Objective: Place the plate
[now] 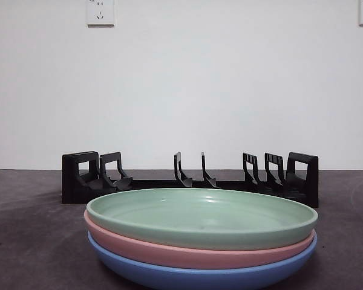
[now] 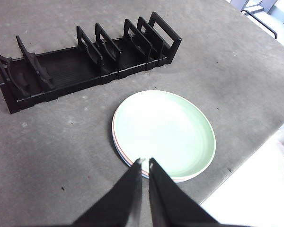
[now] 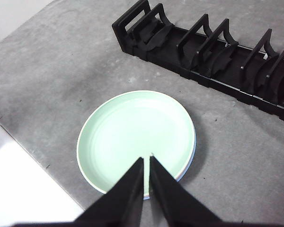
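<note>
Green plate [image 1: 201, 216] topping pink plate [image 1: 187, 252] and blue plate [image 1: 193, 277], lower two mostly hidden, black rack [image 1: 190, 176] behind, left gripper [image 2: 145, 163] and right gripper [image 3: 147, 159] pinched closed, empty, above stack.

The front view sits low, near the table [image 1: 24, 241] top, and looks level across it to the wall [image 1: 181, 90]. The plates [image 1: 199, 223] are very close and big, with the rack [image 1: 187, 178] behind them. The left wrist view looks down from high up, over the left gripper [image 2: 145, 162]. The right wrist view looks down the same way from the other side, over the right gripper [image 3: 147, 159]. All three views share the plates and the rack.
</note>
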